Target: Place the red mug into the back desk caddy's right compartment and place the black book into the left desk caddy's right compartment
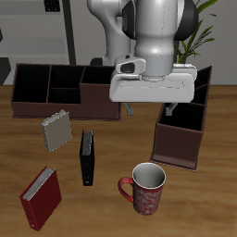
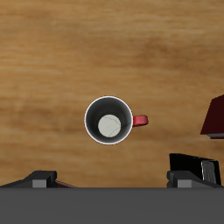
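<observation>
Gripper (image 1: 148, 111) jaws stand spread and empty, high above the table (image 1: 111, 199). Red mug (image 2: 109, 121) stands upright near the black book (image 1: 87, 158); you should descend centred over its rim, handle clear.

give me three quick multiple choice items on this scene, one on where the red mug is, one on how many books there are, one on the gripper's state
1. Where does the red mug stand?
A. in the back desk caddy
B. on the bare table near its front edge
C. on top of the red book

2. How many books are on the table?
A. one
B. two
C. three

3. What is in the gripper?
A. nothing
B. the mug
C. the black book

Answers:
1 B: the mug stands upright on wood, apart from both caddies.
2 C: the black book, the red book and the grey-beige book.
3 A: the wrist view shows the mug standing free below it, with nothing between the fingers.
</observation>
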